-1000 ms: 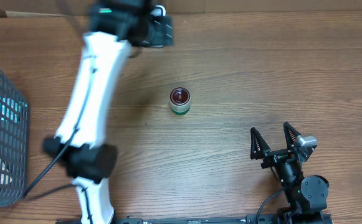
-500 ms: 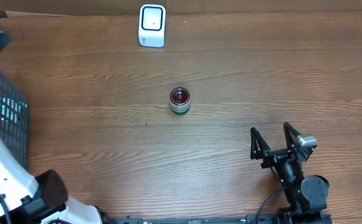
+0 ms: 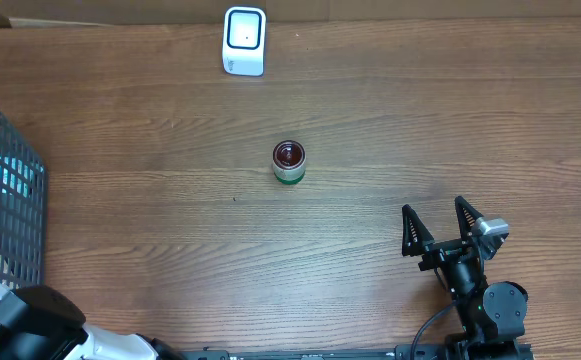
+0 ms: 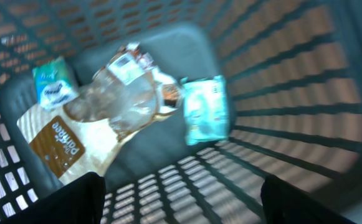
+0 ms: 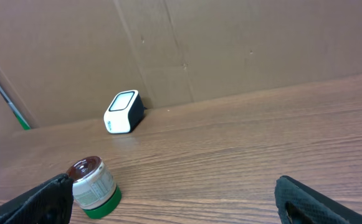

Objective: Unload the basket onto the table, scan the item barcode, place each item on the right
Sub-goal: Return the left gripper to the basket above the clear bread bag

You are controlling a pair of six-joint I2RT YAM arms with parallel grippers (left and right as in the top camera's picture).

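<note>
Right, I read this as the pick step. My left gripper (image 4: 181,196) hangs over the basket (image 4: 293,93) with its jaws spread wide and nothing between them, so no item is in hand for the scanner (image 3: 244,40) yet. Ahead of the jaws on the basket floor, a brown-and-white pouch (image 4: 62,146) lies toward the left finger. A crumpled clear bag (image 4: 115,102) overlaps its far end, a small green packet (image 4: 53,87) sits beyond that, and a teal packet (image 4: 207,109) lies ahead near centre (the view is blurred, so I can't make out a barcode on any of them). The teal packet lies flat at the edge of the heap, so I judge it the easiest grab. The next move calls for lowering the jaws, centring them over it and closing across its narrow side. My right gripper (image 3: 434,208) sits with jaws fully spread and empty. A jar (image 3: 288,162) stands upright ahead and left of them, with the scanner beyond it.
</note>
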